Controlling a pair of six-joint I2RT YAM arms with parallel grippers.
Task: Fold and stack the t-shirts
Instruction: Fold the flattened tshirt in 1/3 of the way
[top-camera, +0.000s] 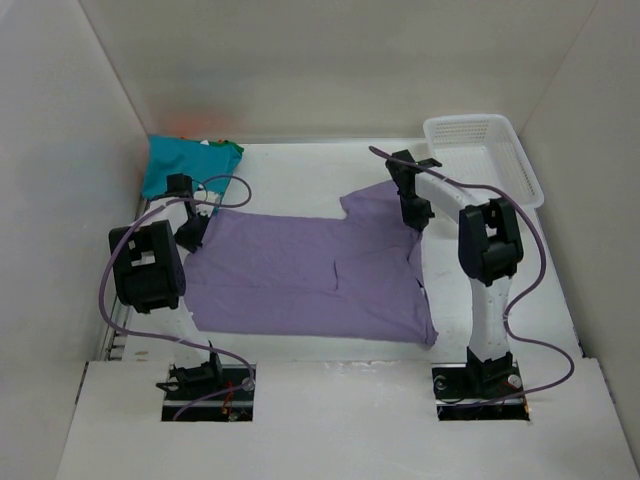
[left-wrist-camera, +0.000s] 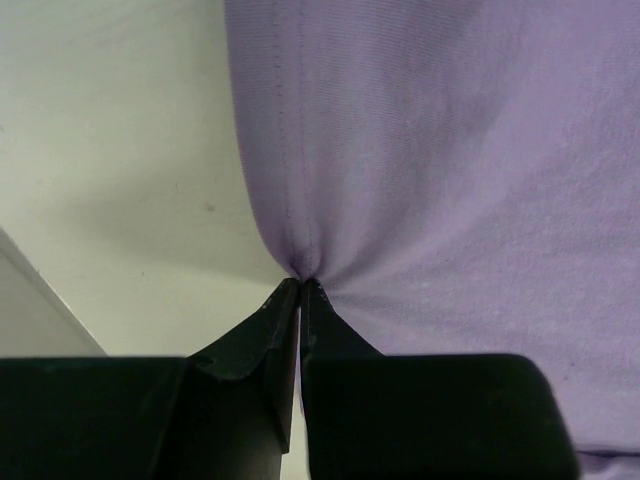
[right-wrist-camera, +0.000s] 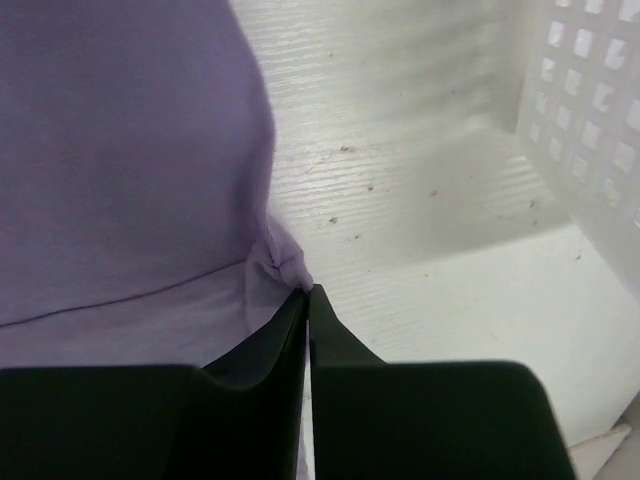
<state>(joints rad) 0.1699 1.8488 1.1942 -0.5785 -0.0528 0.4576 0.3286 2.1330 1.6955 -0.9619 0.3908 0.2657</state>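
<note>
A lavender purple t-shirt (top-camera: 300, 270) lies spread over the middle of the table. My left gripper (top-camera: 190, 232) pinches its far left edge; the left wrist view has that gripper (left-wrist-camera: 302, 280) shut on a puckered bit of the hem (left-wrist-camera: 300, 255). At the shirt's far right corner stands my right gripper (top-camera: 415, 215). In the right wrist view this gripper (right-wrist-camera: 308, 290) is shut on a small bunch of purple cloth (right-wrist-camera: 285, 262). A teal t-shirt (top-camera: 180, 165) lies folded at the back left, with a dark green t-shirt (top-camera: 232, 148) and an orange one (top-camera: 195, 132) partly showing behind it.
A white lattice basket (top-camera: 485, 155) stands at the back right, close to my right gripper; its wall (right-wrist-camera: 590, 130) shows in the right wrist view. White walls enclose the table on three sides. The arm bases (top-camera: 210, 385) sit at the near edge.
</note>
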